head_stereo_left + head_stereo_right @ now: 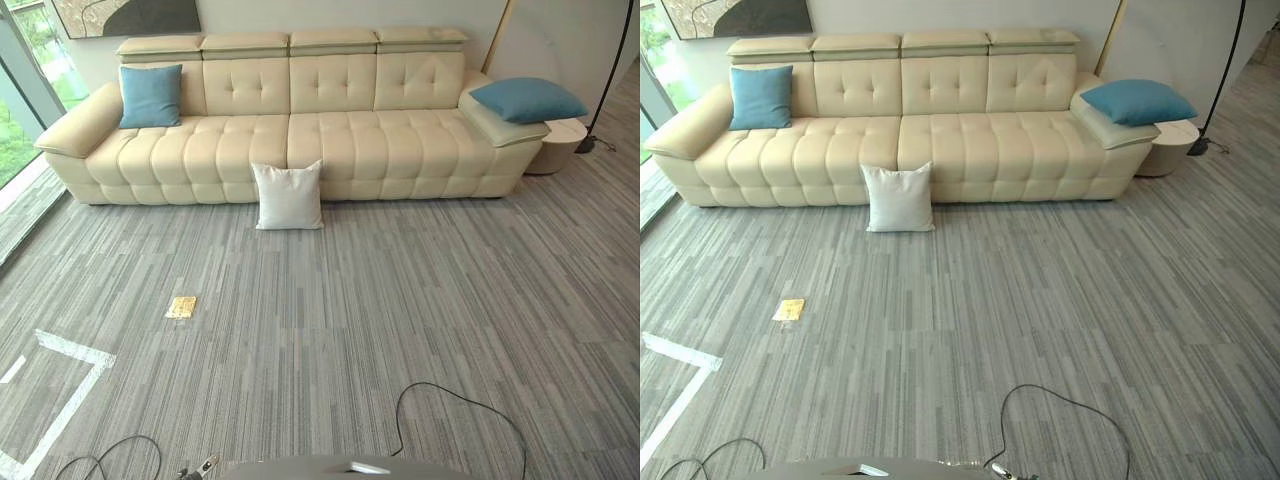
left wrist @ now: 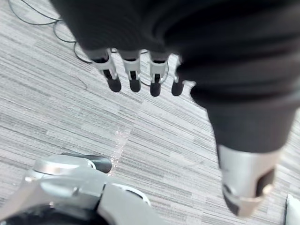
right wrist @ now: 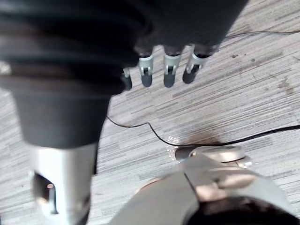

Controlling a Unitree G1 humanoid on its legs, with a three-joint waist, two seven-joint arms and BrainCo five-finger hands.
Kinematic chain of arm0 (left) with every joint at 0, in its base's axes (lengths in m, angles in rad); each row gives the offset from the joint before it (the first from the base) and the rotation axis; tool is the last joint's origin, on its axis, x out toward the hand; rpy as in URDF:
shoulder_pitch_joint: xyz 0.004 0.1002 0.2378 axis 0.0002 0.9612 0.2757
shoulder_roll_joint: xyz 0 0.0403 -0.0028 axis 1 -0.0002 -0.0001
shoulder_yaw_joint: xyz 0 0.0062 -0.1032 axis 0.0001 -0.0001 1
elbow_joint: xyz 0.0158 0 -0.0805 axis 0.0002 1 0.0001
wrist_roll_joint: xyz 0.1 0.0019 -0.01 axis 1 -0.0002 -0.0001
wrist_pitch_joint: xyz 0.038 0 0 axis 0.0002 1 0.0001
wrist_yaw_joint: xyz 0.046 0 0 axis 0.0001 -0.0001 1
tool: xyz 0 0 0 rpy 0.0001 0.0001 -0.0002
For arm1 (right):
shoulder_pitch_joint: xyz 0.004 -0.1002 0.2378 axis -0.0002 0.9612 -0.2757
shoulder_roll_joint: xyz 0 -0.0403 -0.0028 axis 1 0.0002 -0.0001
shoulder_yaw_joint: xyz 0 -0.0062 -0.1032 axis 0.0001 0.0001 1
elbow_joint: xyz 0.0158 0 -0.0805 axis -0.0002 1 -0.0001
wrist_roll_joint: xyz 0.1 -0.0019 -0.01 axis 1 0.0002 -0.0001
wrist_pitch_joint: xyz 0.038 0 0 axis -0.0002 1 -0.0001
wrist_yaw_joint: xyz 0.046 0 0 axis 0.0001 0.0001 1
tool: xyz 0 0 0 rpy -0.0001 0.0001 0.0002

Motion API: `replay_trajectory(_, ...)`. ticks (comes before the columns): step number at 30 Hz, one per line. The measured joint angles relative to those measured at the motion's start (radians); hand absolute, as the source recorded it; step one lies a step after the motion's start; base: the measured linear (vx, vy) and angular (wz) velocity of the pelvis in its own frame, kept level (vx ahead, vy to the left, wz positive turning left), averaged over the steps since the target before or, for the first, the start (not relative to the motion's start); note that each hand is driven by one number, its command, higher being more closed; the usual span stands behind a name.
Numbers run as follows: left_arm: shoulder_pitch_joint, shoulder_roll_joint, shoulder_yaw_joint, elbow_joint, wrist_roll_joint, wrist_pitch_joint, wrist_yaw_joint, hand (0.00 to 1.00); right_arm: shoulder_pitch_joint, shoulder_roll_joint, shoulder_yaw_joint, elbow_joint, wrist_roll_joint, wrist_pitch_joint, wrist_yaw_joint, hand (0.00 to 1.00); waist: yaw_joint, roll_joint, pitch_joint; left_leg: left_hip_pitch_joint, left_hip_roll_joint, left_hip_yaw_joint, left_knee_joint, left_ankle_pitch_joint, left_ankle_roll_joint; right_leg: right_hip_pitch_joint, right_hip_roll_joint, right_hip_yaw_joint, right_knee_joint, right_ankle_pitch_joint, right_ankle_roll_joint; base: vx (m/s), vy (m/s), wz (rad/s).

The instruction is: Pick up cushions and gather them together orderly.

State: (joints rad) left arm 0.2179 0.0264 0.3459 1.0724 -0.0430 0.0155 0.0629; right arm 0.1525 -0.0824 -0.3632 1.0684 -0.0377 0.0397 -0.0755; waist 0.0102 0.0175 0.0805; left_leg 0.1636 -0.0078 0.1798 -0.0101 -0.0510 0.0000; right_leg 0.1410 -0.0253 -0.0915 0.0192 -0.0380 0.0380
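Note:
A white cushion (image 1: 288, 196) stands on the floor, leaning against the front of the cream sofa (image 1: 350, 140). A blue cushion (image 1: 150, 96) stands upright at the sofa's left end against the backrest. Another blue cushion (image 1: 528, 99) lies on the sofa's right armrest. My left hand (image 2: 133, 75) hangs over the grey carpet with fingers straight and nothing in it. My right hand (image 3: 166, 70) also hangs over the carpet, fingers relaxed and empty.
A small yellow object (image 1: 181, 307) lies on the carpet left of centre. White tape lines (image 1: 60, 400) mark the floor at the lower left. A round side table (image 1: 560, 143) and a floor lamp base (image 1: 588, 143) stand right of the sofa. A window runs along the left.

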Motion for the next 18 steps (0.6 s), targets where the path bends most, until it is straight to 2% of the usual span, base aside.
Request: replay_trajectory(18,-0.009,0.004,0.000,0.019,0.000,-0.001,0.000,0.00,-0.027,0.002,-0.014,0.011,0.000,0.003,-0.001,0.00,0.005,-0.010,0.016,0.044,-0.002,-0.009,-0.068,0.032,-0.004,0.026,0.008,-0.009,-0.034,0.011,0.004,0.00,-0.012,0.00)
